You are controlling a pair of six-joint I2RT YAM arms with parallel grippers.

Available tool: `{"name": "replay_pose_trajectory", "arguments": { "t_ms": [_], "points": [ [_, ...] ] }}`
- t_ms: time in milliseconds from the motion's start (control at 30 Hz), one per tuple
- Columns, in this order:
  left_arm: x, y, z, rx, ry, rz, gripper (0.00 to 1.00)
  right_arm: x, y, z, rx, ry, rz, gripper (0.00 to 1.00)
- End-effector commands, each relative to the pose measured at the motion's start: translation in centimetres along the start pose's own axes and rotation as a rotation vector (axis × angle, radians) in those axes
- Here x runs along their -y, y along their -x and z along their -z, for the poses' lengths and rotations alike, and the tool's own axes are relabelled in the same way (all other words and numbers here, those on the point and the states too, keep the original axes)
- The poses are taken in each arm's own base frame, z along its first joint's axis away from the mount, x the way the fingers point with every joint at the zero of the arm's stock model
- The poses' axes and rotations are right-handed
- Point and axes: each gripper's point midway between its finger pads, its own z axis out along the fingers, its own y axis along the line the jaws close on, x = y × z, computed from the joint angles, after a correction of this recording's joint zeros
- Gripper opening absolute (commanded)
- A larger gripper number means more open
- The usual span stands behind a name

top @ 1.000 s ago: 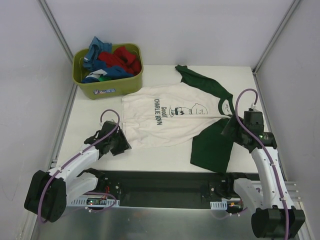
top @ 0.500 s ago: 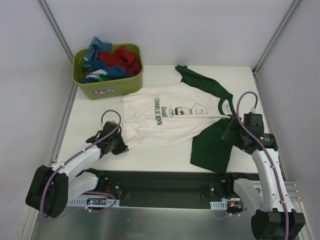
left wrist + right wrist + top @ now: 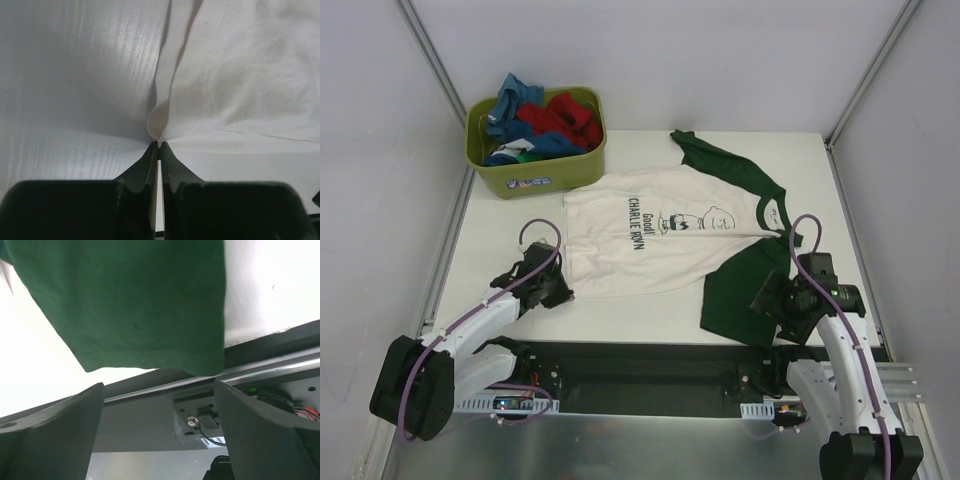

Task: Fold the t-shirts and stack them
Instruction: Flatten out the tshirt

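Note:
The cream t-shirt (image 3: 660, 235) with dark green sleeves and black cartoon print lies spread flat on the white table. Its near green sleeve (image 3: 740, 290) reaches the table's front edge. My left gripper (image 3: 560, 290) is shut on the shirt's near left hem corner (image 3: 159, 134), pinched between the fingertips. My right gripper (image 3: 765, 305) is open and empty at the front edge, beside the hem of the near green sleeve (image 3: 130, 305). Blue, red and green shirts (image 3: 545, 125) are bunched in the tub.
The olive-green plastic tub (image 3: 520, 175) stands at the table's back left. The dark base rail (image 3: 650, 365) runs along the front edge below the sleeve. Metal frame posts rise at both back corners.
My right gripper has moved from beside the shirt's collar down toward the front edge, now at the near sleeve's hem. My left gripper has stayed at the hem corner.

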Motion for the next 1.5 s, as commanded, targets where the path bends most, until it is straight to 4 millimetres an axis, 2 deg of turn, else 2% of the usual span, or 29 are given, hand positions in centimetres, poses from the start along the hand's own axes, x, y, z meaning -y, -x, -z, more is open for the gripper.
{"name": "replay_pose_trajectory", "arguments": {
  "t_ms": [0,200,333,633,733,933,1067,1100,1233,1333,1433,1467],
  "points": [
    [0.5,1.8,0.5,0.060,0.004,-0.030,0.00,0.1,-2.7,0.1,-0.109,0.012,-0.060,0.91],
    [0.6,2.1,0.5,0.065,0.006,-0.030,0.00,0.2,-1.8,-0.6,-0.129,-0.058,-0.037,0.83],
    [0.9,2.4,0.7,0.070,-0.002,-0.026,0.00,0.0,-2.0,-1.8,-0.186,-0.105,-0.015,0.80],
    [1.4,3.2,0.8,0.086,-0.001,-0.028,0.00,0.1,-2.7,-3.1,-0.263,-0.209,0.032,0.73],
    [1.3,3.5,0.8,0.094,0.010,-0.032,0.00,-0.5,-2.8,-3.9,-0.283,-0.214,0.048,0.72],
    [1.0,3.5,0.5,0.086,0.024,-0.029,0.00,-0.8,-1.8,-5.9,-0.271,-0.242,0.076,0.70],
    [0.8,3.5,0.5,0.083,0.030,-0.030,0.00,-1.1,-0.1,-6.6,-0.220,-0.268,0.102,0.69],
    [0.7,3.6,0.5,0.084,0.030,-0.028,0.00,-0.6,0.3,-7.0,-0.210,-0.305,0.112,0.69],
    [0.6,3.6,0.5,0.086,0.031,-0.027,0.00,-1.7,-0.3,-8.5,-0.264,-0.257,0.104,0.66],
    [0.7,3.8,0.6,0.094,0.026,-0.034,0.00,-2.6,0.7,-9.1,-0.236,-0.238,0.128,0.61],
    [0.8,3.9,0.8,0.102,0.022,-0.036,0.00,-3.7,1.3,-9.3,-0.207,-0.189,0.142,0.50],
    [0.8,3.9,0.8,0.101,0.022,-0.035,0.00,-4.1,1.5,-9.3,-0.196,-0.176,0.146,0.42]
  ]
}}
